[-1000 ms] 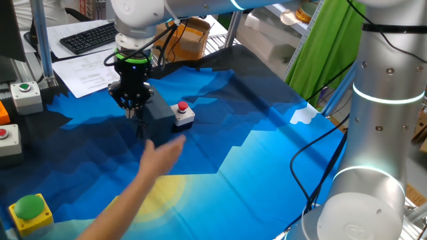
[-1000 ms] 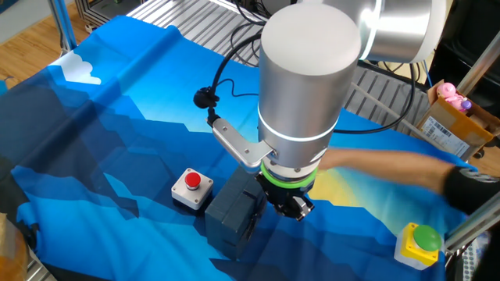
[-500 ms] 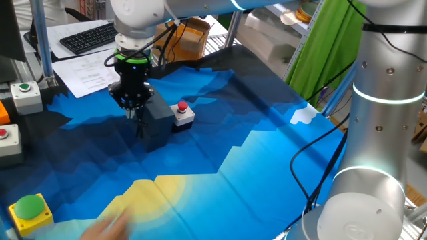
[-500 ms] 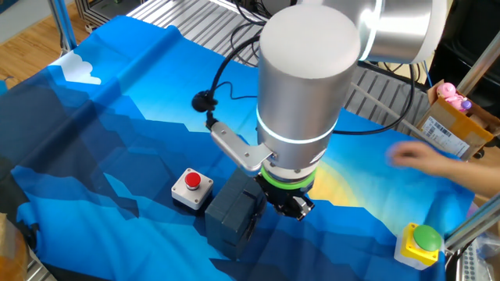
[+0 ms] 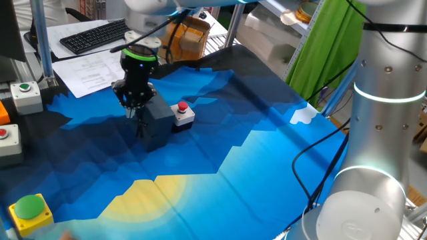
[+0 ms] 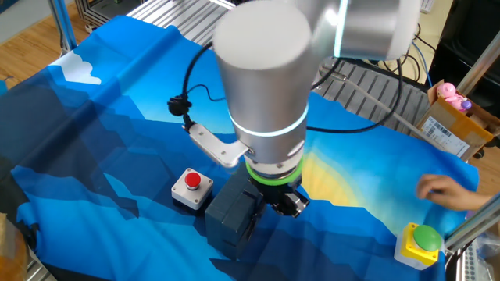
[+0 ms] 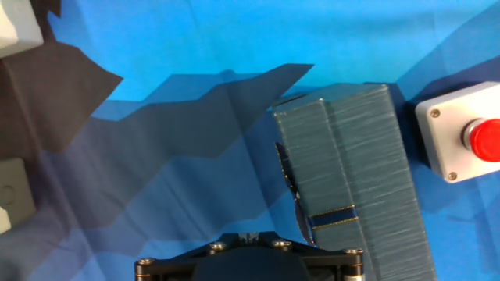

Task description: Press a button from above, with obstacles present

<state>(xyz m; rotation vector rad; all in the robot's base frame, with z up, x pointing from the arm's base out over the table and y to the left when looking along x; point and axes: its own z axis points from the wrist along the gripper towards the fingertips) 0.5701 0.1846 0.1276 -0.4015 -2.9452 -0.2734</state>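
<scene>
**Gripper hanging beside the dark block, button box on the far side**

The gripper [image 5: 139, 119] is hanging low over the blue-patterned surface [image 5: 267, 160], right against the side of the dark block [image 5: 157, 121]. In the hand view 1 thin finger edge is showing just at the block's [image 7: 355, 179] left face; the gripper is closed.

The button [image 5: 182, 107], red and round, is sitting on its small white-grey box [image 5: 184, 117], which is standing just beside the block on the side away from the gripper. In the other fixed view the button [image 6: 192, 181] is lying left of the block [image 6: 233, 215], with the arm's large wrist above the block.

A green button on a yellow box [image 5: 27, 211] is resting near the surface's edge, well apart from the block. A person's hand [image 6: 444, 190] is showing at the surface's edge near that yellow box [image 6: 419, 243].
</scene>
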